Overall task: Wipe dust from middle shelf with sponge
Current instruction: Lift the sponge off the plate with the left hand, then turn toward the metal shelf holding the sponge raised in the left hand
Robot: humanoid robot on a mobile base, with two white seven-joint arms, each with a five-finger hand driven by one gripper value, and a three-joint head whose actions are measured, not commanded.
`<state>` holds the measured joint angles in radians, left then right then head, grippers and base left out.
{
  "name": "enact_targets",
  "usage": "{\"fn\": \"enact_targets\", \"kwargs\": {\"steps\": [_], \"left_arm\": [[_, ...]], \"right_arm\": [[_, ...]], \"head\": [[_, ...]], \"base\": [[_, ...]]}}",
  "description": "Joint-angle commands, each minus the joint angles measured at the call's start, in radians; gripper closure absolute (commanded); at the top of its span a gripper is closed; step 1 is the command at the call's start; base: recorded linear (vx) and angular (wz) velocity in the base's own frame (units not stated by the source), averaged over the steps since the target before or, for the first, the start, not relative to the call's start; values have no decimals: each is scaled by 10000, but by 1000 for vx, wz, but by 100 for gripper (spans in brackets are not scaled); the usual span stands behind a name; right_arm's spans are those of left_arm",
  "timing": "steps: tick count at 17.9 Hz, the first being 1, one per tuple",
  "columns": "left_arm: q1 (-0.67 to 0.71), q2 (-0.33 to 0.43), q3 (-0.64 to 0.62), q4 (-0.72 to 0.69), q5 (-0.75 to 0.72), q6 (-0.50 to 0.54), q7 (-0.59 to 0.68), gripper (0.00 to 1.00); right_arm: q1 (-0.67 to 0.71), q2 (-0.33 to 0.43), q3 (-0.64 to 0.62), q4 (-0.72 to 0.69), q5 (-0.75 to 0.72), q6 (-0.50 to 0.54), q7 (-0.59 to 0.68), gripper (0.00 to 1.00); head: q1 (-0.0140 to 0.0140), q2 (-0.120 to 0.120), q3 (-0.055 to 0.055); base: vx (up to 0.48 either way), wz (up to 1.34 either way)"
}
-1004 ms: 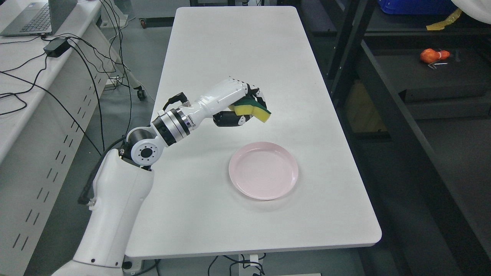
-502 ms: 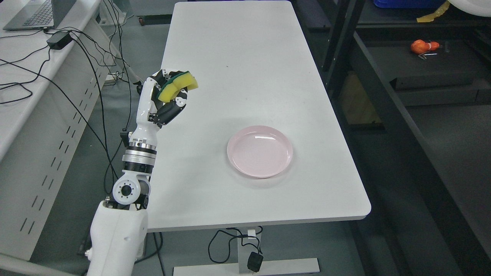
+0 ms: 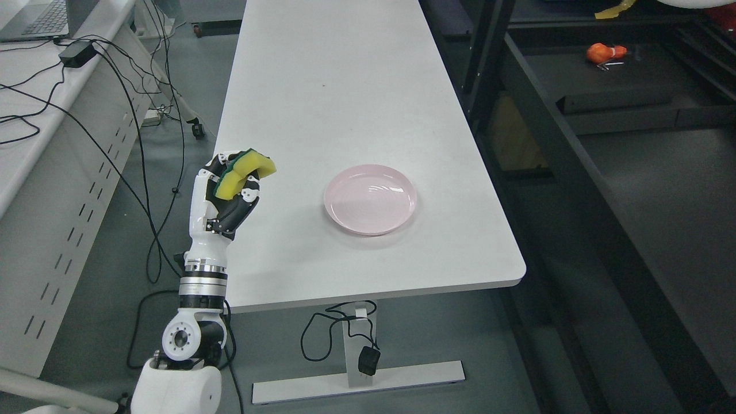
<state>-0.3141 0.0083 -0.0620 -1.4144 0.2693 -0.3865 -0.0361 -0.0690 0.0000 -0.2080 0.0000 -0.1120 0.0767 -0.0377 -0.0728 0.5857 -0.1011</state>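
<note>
The sponge [image 3: 244,171] is clamped in the left robot hand [image 3: 227,190], raised upright beside the surface [image 3: 345,86] edge, probably so it can be carried clear toward the dark shelf [image 3: 661,172] at right. The pink plate [image 3: 370,199] is left empty on the surface, well apart.

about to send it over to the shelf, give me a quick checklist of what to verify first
1. Sponge gripped by left hand: ok, fingers wrap it.
2. Sponge lifted off the white table: ok.
3. Pink plate away from the hand: ok, it sits apart to the right.
4. Dark shelf in view on the right: ok.
5. Shelf free of objects: not ok, an orange item lies at the far end.
6. Dust on the shelf: cannot tell.
</note>
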Motion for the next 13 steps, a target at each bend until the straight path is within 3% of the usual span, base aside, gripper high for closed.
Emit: {"fn": "enact_targets", "kwargs": {"steps": [1,13], "left_arm": [[441,91,-254,-1242,298,-1,8,100],[487,91,-1297,-1166,283,14,69,99]], "right_arm": [[0,-175,-6,-174,0,0,9,0],[0,-175,9,-174,0,0,9,0]], "head": [[0,0,0],[0,0,0]], "base": [[-156,-369],[-249,-193]]}}
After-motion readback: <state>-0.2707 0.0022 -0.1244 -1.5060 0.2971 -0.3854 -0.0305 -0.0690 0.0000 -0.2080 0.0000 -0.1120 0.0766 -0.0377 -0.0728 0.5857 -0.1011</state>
